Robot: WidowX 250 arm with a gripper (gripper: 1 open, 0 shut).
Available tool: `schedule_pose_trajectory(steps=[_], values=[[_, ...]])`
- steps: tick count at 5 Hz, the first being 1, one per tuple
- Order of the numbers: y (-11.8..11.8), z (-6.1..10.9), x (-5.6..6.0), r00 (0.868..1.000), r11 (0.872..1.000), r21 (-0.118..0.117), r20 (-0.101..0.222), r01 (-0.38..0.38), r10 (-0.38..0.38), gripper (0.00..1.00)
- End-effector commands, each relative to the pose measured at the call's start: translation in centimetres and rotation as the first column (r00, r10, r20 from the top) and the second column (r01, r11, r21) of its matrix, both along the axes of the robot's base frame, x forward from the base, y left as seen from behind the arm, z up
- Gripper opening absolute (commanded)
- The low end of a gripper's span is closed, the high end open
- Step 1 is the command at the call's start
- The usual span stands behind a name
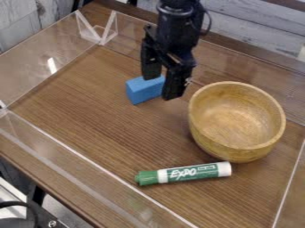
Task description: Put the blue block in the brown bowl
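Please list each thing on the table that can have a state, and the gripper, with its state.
Gripper: open, low by the block
Blue block: on the table, outside the bowl
Bowl: upright, no block inside
Marker: capped, lying on its side

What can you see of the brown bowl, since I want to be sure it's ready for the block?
The brown bowl is round, light brown and apparently wooden, with a thick rim and faint grain. It sits upright on the table, open side up, with nothing visible inside. The blue block lies outside it, and the marker lies apart from it. Nothing but the table appears to touch it.
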State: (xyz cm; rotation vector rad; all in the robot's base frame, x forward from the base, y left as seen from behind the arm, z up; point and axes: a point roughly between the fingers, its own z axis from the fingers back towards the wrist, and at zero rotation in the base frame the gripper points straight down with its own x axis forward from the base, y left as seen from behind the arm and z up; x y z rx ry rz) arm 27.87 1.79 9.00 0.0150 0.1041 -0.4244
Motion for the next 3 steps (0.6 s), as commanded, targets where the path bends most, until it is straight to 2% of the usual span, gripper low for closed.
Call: schedule_pose_trajectory(steps=[1, 3], values=[[0.9, 0.3, 0.4, 0.997, 0.999, 0.019, 0.06, 0.038, -0.039, 1.0], [1.8, -1.4, 0.5, 0.991, 0.995, 0.039, 0.09, 0.093, -0.096, 1.0]])
